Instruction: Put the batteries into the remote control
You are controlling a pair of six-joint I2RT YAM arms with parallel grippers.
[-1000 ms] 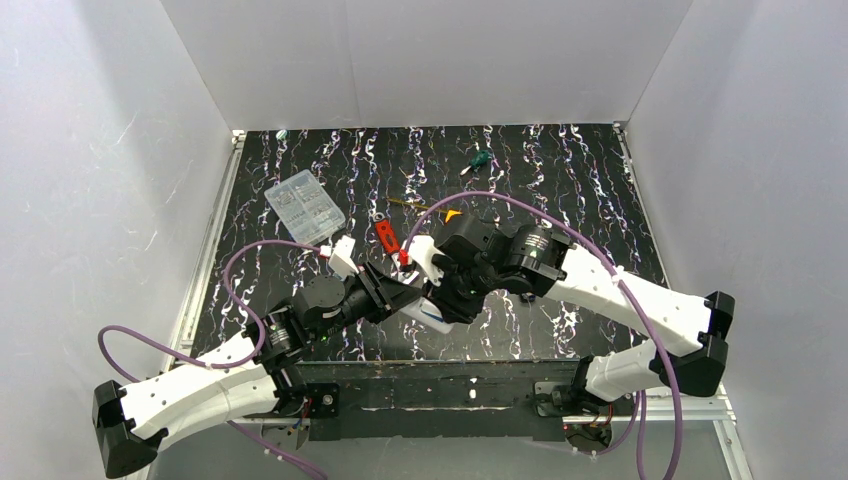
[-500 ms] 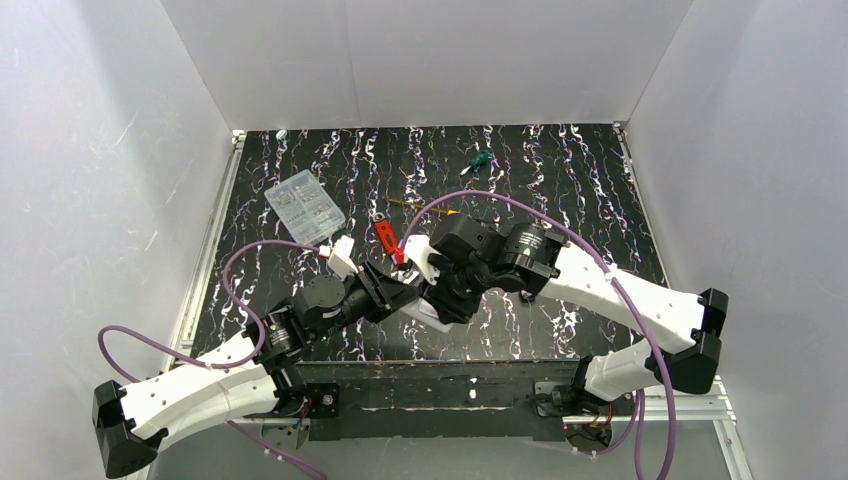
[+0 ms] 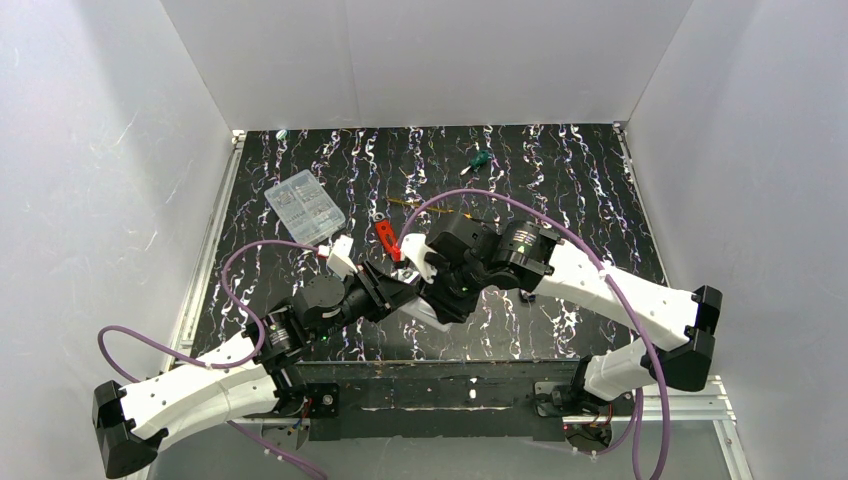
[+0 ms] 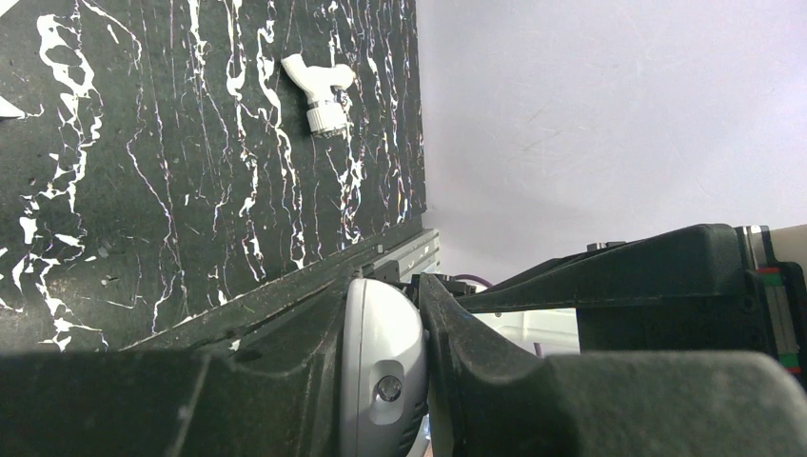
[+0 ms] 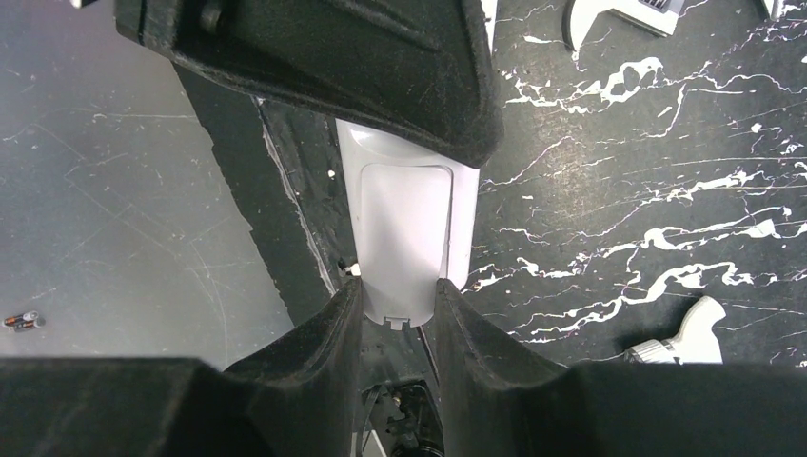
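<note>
The remote control is a white handset held above the table's near middle, between both grippers. My left gripper is shut on one rounded end of the remote control, one black finger on each broad face. From the other side my right gripper is shut on the end of the flat cover panel, which sticks out past the remote control's body. In the top view the left gripper and right gripper meet nose to nose. A tiny pair of slim cylinders, possibly the batteries, lies on grey floor beyond the table edge.
A clear compartment box sits at the back left. A red tool lies just behind the grippers. A green-handled screwdriver lies further back. A white fitting rests near the right gripper.
The right arm has shifted slightly left and toward the left gripper. Both grips on the remote control and its cover are unchanged.
</note>
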